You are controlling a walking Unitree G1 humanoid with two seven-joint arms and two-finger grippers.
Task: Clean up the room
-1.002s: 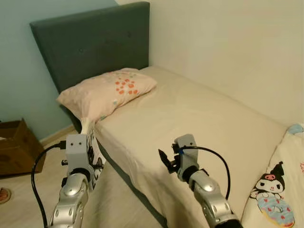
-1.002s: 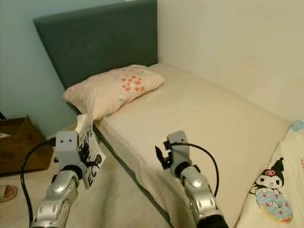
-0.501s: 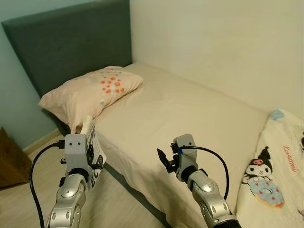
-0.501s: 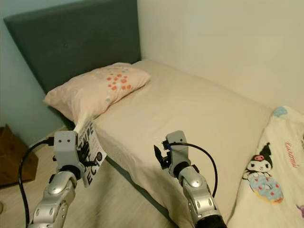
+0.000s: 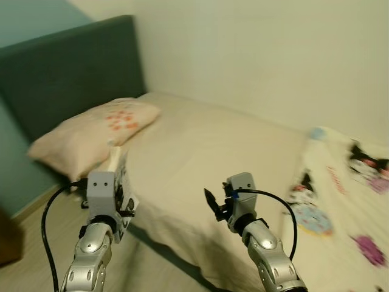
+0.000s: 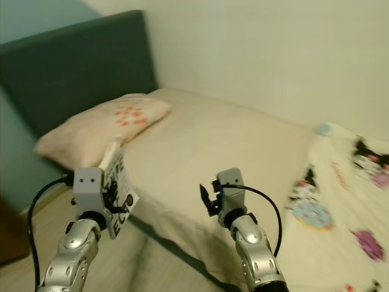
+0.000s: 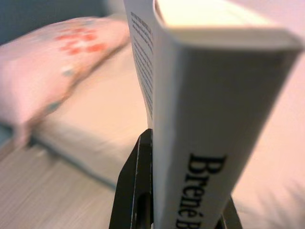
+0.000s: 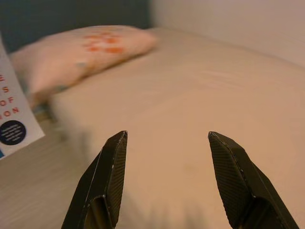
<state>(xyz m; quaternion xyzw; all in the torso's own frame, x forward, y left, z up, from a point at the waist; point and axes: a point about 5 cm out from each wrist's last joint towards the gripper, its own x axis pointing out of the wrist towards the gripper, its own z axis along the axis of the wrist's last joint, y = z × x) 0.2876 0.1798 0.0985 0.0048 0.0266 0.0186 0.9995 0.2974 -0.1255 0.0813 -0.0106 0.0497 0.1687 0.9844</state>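
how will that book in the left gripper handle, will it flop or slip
The book looks like a thick paperback, so probably fairly stiff. The left gripper clamps it near one end, standing upright, so it may lever or twist. Its cover looks smooth, so possibly a little slippery.

A bed [image 5: 213, 158] with a beige sheet is seen across the middle of the frame, a pink pillow [image 5: 91, 137] at left before a dark headboard [image 5: 67, 67]. A cartoon-printed blanket [image 5: 346, 201] is spread at right. A book [image 5: 121, 191] is held upright by the left gripper [image 5: 115, 207] at lower left; the right gripper [image 5: 213, 204] is raised at lower centre.
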